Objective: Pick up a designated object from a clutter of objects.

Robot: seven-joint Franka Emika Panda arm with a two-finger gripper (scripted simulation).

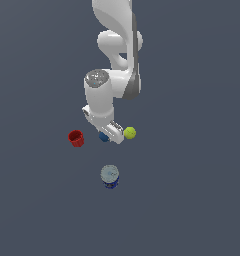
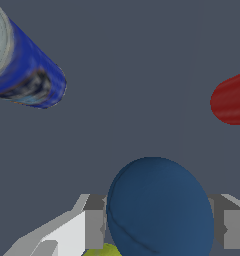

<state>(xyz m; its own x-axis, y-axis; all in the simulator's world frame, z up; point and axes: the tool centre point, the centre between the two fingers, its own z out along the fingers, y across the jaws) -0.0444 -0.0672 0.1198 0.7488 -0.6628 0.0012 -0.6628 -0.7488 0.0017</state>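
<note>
White and glossy, the robot arm reaches down from the top of the exterior view, its wrist bent so the claw point(image 1: 108, 134) sits low over the plain slate-grey surface point(image 1: 192, 210). The small matte dark blue ball point(image 1: 103, 136) peeks out at the claw's tip, mostly hidden by it. Taking that ball as landmark: the ribbed red plastic cup point(image 1: 76, 138) stands to the exterior view's left of it, the yellow-green ball point(image 1: 130, 132) near it to the exterior view's right, and the blue can with a silvery top point(image 1: 110, 177) well apart, lower in the picture.

In the wrist view the dark blue ball point(image 2: 159, 207) looms large, plain and smooth, lying between the two grey fingers point(image 2: 94, 227). Whether the fingers press it I cannot tell. A sliver of the yellow-green ball point(image 2: 103, 250) shows beside it; the can point(image 2: 27, 75) and cup point(image 2: 232, 100) lie farther off.
</note>
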